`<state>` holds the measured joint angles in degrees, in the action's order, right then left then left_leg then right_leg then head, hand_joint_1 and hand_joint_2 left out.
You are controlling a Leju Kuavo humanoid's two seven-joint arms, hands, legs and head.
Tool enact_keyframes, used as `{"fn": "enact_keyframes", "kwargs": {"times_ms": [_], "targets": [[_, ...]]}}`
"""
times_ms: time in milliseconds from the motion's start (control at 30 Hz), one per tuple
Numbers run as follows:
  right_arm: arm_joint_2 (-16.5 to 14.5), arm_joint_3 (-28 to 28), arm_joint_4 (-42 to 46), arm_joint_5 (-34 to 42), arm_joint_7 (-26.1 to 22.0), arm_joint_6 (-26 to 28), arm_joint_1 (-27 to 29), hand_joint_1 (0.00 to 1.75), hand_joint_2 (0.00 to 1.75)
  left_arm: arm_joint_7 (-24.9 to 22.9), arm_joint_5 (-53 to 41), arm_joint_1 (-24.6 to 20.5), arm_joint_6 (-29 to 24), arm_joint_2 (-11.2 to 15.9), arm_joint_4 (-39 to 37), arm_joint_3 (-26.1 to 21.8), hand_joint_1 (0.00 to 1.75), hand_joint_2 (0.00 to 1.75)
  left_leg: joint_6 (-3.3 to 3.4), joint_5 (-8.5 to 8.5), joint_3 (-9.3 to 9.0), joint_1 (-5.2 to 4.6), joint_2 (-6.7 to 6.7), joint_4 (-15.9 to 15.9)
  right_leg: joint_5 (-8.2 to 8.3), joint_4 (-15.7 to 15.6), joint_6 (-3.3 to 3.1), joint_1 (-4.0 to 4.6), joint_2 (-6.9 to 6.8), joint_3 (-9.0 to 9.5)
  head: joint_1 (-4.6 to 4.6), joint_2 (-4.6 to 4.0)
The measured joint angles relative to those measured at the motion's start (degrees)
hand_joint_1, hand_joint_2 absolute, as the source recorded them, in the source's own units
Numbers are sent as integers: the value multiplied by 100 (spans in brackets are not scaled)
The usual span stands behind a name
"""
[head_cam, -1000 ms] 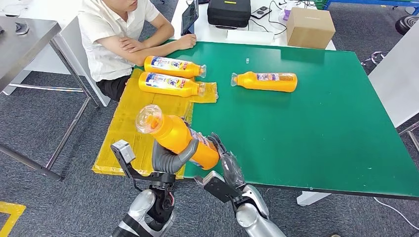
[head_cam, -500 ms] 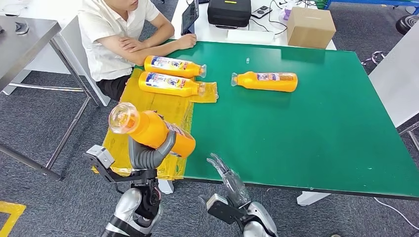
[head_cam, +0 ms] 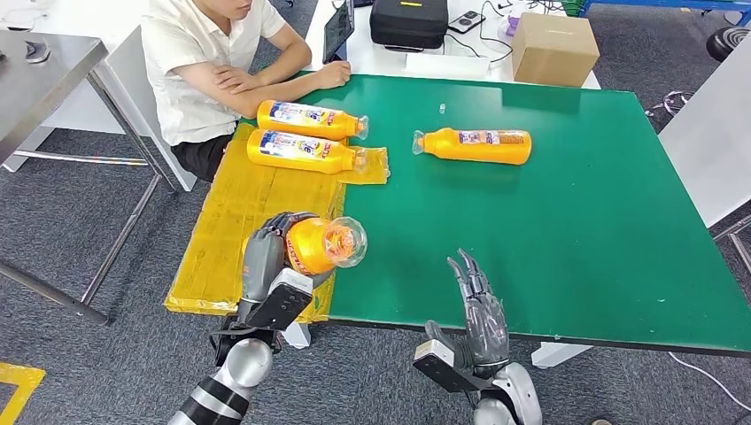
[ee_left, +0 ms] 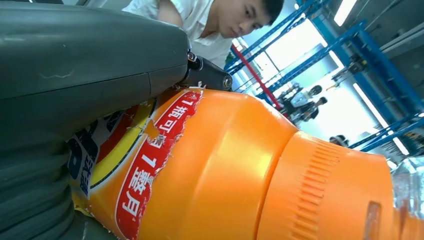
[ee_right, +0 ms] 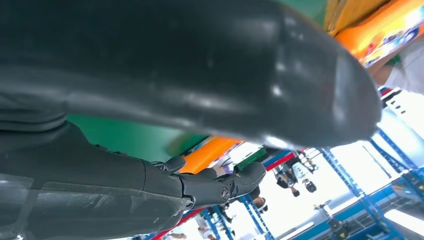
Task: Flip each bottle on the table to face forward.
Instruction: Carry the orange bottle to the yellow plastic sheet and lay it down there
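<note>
the left hand (head_cam: 276, 257) sits in the lower left of the head frame, at the near left corner of the green table (head_cam: 567, 230), and its fingers are wrapped around the body of an orange bottle (head_cam: 321, 245). that held bottle is tilted steeply, cap end up, above the yellow sheet (head_cam: 232, 221), with its clear cap pointing toward the centre of the frame and its base hidden inside the hand. in the left wrist picture the held bottle (ee_left: 225, 170) runs out from under the grey thumb, its torn red and yellow label up against the hand (ee_left: 85, 85) and its ribbed orange neck toward the right edge. the right hand (head_cam: 478, 310) is in the lower middle of the head frame, just over the table's near edge, fingers spread and pointing up the frame, holding nothing, well apart from the held bottle. two more orange bottles lie side by side on the yellow sheet in the upper left, the farther one (head_cam: 310, 119) close to a seated person's forearm (head_cam: 283, 84), the nearer one (head_cam: 305, 150) just below it. a fourth bottle (head_cam: 474, 145) lies alone on the green surface, above the centre of the frame.
</note>
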<state>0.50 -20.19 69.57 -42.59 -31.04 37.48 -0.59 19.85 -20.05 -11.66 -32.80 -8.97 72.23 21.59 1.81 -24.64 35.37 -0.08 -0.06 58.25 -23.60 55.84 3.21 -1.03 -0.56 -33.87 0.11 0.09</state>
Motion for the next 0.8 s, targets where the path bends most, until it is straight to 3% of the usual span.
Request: {"fn": "enact_keyframes", "kwargs": {"times_ms": [167, 333, 467, 600, 733, 800], "targets": [[-26, 131, 29, -18, -9, -13, 16, 0, 0, -230, -410, -115, 78, 69, -271, 24, 175, 175, 0, -1, 1, 0, 0, 0, -2, 0, 1, 0, 0, -1, 1, 0], [-100, 248, 39, 44, -144, -261, 22, 0, 0, -1052, -2058, -488, 672, 185, -834, 112, 175, 175, 0, -1, 2, 0, 1, 0, -1, 0, 0, 0, 1, -1, 1, 0], [-170, 311, 38, 91, -222, -431, 17, 0, 0, -1343, -2724, -837, 1086, 272, -1385, 150, 175, 175, -2, 3, 1, 0, 2, 0, 1, 1, -1, 0, 1, 0, 1, 0], [-227, 330, 37, 131, -272, -558, -22, 0, 0, -1530, -3127, -1153, 1487, 292, -1931, 171, 135, 175, -5, 5, 2, 1, 0, 0, 1, 3, 0, 0, 0, 0, 1, 0], [-269, 331, 9, 169, -326, -666, -97, 0, 0, -1748, -3447, -1550, 2154, 289, -2578, 279, 29, 175, -5, 5, 3, 0, -1, 0, 0, 3, 0, 0, 0, 0, 0, 0], [-287, 332, -17, 214, -367, -710, -142, 0, 0, -1675, -3365, -1744, 2338, 275, -2883, 305, 12, 175, -5, 5, 2, 0, -2, 0, 0, 3, 0, 0, -1, 2, 1, 0]]}}
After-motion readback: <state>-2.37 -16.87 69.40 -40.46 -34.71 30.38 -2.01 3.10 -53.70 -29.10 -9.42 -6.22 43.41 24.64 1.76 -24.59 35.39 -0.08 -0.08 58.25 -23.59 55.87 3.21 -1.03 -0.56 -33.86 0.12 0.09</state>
